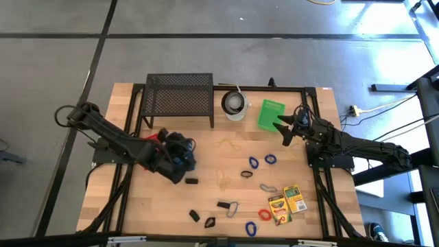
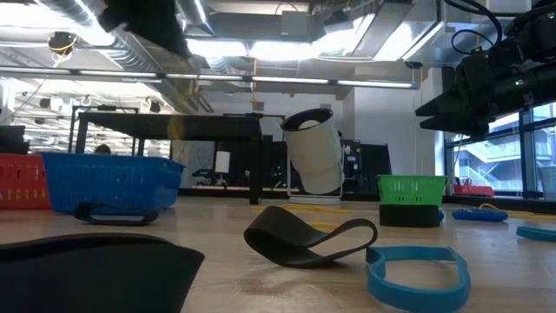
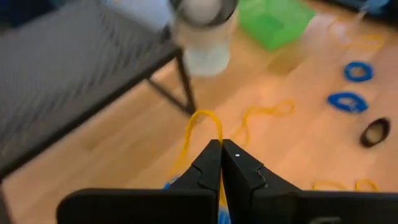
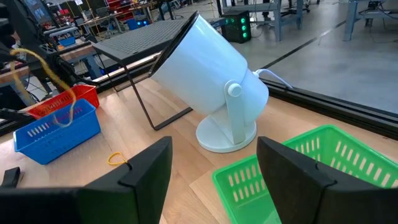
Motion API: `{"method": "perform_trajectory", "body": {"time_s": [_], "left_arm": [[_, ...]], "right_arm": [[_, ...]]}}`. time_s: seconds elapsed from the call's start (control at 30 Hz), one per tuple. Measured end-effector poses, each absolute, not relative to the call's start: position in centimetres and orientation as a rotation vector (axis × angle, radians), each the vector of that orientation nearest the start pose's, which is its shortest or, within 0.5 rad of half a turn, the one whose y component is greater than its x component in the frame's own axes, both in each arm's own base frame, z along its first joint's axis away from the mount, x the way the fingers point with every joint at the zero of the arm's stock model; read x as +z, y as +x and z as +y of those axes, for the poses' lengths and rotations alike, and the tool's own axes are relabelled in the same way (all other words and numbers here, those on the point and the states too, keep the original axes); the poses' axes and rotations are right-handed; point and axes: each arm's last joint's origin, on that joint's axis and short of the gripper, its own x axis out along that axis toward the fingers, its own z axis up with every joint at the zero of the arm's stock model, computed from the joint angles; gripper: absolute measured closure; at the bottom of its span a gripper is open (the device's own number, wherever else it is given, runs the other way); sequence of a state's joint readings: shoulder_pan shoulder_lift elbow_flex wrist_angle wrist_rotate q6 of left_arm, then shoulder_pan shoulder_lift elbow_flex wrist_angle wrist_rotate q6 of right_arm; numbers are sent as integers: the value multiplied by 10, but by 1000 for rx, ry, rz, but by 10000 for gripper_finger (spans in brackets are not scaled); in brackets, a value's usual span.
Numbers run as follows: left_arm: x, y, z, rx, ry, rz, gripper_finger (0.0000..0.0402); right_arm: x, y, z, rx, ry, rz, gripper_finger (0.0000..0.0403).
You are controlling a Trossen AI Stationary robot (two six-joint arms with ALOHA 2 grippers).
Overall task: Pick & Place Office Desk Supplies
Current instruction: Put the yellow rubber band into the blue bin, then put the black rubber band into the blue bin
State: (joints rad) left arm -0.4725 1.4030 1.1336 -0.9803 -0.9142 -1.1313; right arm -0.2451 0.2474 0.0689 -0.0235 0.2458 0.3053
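My left gripper (image 3: 221, 148) hangs above the left half of the desk (image 1: 137, 206), over the blue basket (image 4: 56, 134) and the red basket (image 4: 84, 94). Its jaws are pinched closed on a yellow rubber band (image 3: 202, 124), which dangles from them in a long loop.

My right gripper (image 4: 214, 158) waits raised near the desk's back right, its jaws spread wide with nothing between them, just beside the green basket (image 1: 271, 113) and the white lamp-like object (image 1: 234, 104). The black mesh rack (image 1: 178, 96) stands at the back.

The other supplies lie loose: blue rubber bands (image 1: 254, 162), a black band (image 2: 308, 239), more yellow bands (image 1: 230, 145), black strap loops (image 1: 191, 181), a silver clip (image 1: 232, 208), a red band (image 1: 264, 215) and two crayon boxes (image 1: 287, 202) at the front right.
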Motion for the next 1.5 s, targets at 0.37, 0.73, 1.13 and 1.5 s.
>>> {"method": "perform_trajectory", "body": {"time_s": [0.37,0.73,1.13,1.5], "left_arm": [[231,221,-98,873,-434,834,398],[204,211,-101,916,-532,862,397],[204,215,-105,856,-561,887,340],[215,244,-121,484,-446,778,284]], "right_arm": [[164,105,-33,-517,298,128,166],[164,105,-33,-516,298,128,166],[164,105,-33,-516,298,128,166],[164,105,-33,-517,298,128,166]]}}
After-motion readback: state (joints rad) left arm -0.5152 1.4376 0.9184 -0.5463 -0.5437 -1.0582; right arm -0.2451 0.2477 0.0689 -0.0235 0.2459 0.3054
